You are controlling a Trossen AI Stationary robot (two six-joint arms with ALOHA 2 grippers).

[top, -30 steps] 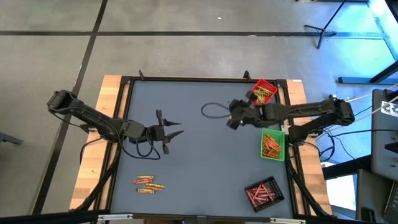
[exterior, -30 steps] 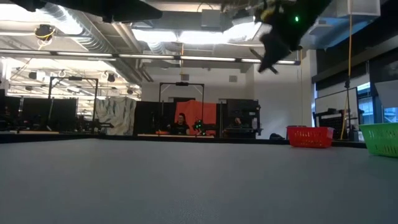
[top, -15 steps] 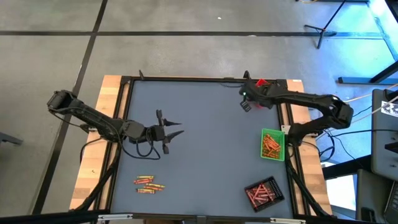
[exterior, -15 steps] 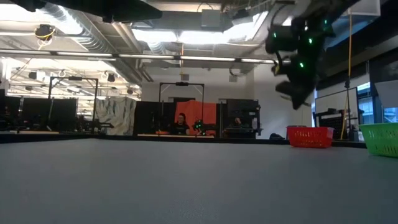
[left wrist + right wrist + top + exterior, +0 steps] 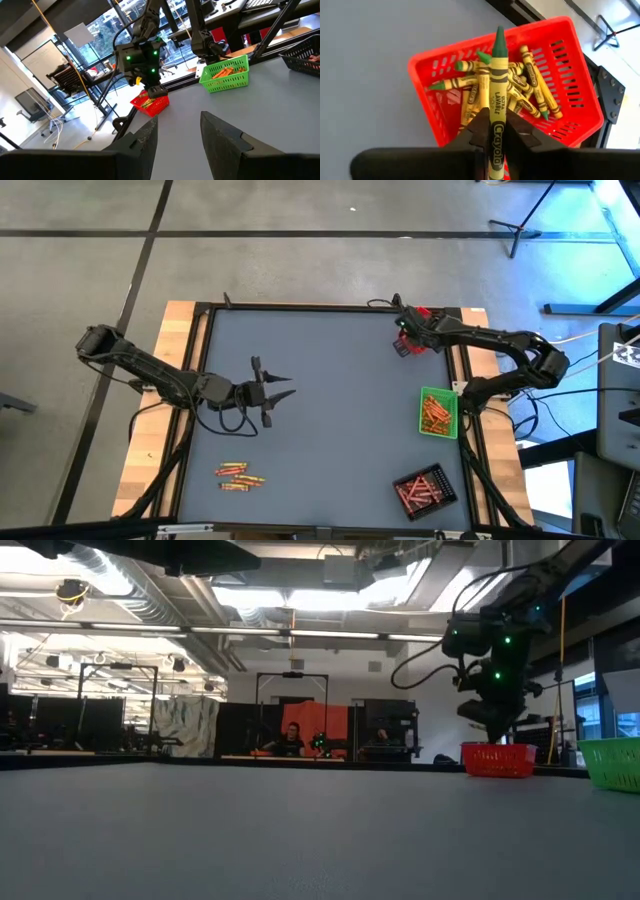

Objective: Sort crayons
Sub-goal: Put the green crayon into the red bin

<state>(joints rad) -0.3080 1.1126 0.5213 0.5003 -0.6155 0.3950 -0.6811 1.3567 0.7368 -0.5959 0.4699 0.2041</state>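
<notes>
My right gripper [image 5: 496,122] is shut on a green crayon [image 5: 497,75] and hangs over the red tray [image 5: 540,27] at the table's far right corner [image 5: 420,313]. That tray holds several green crayons in yellow-green wrappers [image 5: 520,95]. In the low view the gripper [image 5: 497,725] is just above the tray [image 5: 497,760]. My left gripper [image 5: 283,388] waits open over the table's left middle, pointing level. A loose pile of crayons [image 5: 240,476] lies flat near the front left. My right gripper pinches the crayon's wrapped shaft near its blunt end [image 5: 496,131] between its two fingers. The crayon lies along the fingers, its green tip [image 5: 498,37] sticking out past them. The fingers slant down from above. The crayon is clear of the tray.
A green tray [image 5: 437,412] with orange crayons stands at the right edge. A black tray [image 5: 424,490] with red crayons is at the front right. A cable [image 5: 425,650] loops by the right arm. People sit in the room beyond the far edge.
My right gripper has swung from over the table's middle toward the far right corner, come down and tipped downward. It now hangs over the red tray, still shut.
</notes>
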